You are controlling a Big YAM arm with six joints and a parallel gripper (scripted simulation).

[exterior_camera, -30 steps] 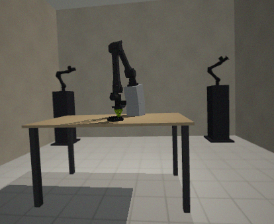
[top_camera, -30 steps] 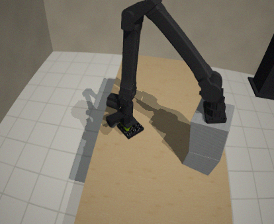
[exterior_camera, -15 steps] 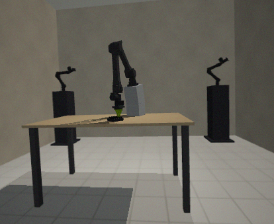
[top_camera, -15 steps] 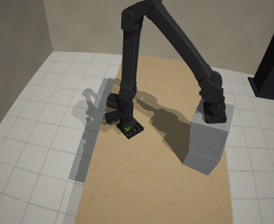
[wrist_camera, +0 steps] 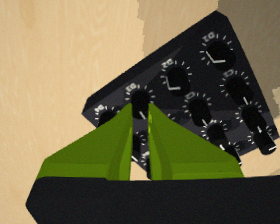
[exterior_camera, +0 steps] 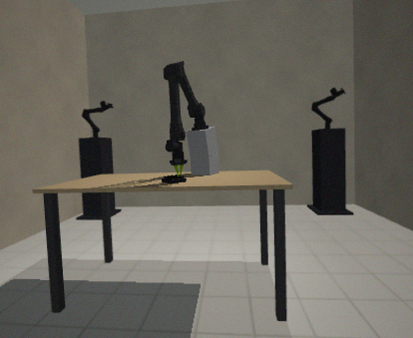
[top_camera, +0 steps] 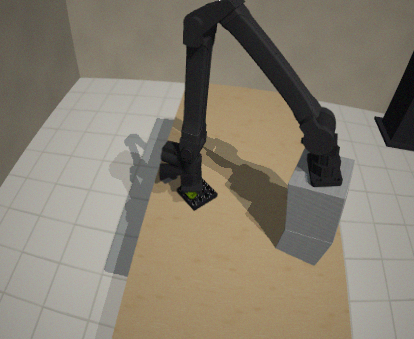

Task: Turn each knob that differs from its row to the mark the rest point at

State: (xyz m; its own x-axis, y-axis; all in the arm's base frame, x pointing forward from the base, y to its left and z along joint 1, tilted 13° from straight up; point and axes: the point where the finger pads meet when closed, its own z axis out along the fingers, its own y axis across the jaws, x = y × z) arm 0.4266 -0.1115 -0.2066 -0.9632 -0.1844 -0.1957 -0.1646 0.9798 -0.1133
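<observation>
The black knob box (top_camera: 196,204) (exterior_camera: 168,179) (wrist_camera: 150,67) stands on the table and appears turned in the wrist view. My gripper (top_camera: 192,195) (exterior_camera: 179,175) (wrist_camera: 140,112) points down at it, its green fingertips close on both sides of knob D3 (wrist_camera: 140,96), shut on it. D3's white line shows toward the lower right in the wrist view. Knob D2 (wrist_camera: 176,80) and knob D1 (wrist_camera: 220,53) show bent white lines toward the lower left. Knob C2 (wrist_camera: 198,109) and knob C1 (wrist_camera: 237,88) show lines toward the lower right. The fingers hide most of columns 3 and 4.
Knob B1 (wrist_camera: 251,116) and knob A1 (wrist_camera: 265,142) stand at the right of the wrist view, close to their neighbours. The wooden table (top_camera: 231,287) (exterior_camera: 240,178) carries the arm's grey pedestal (top_camera: 311,217) (exterior_camera: 203,152).
</observation>
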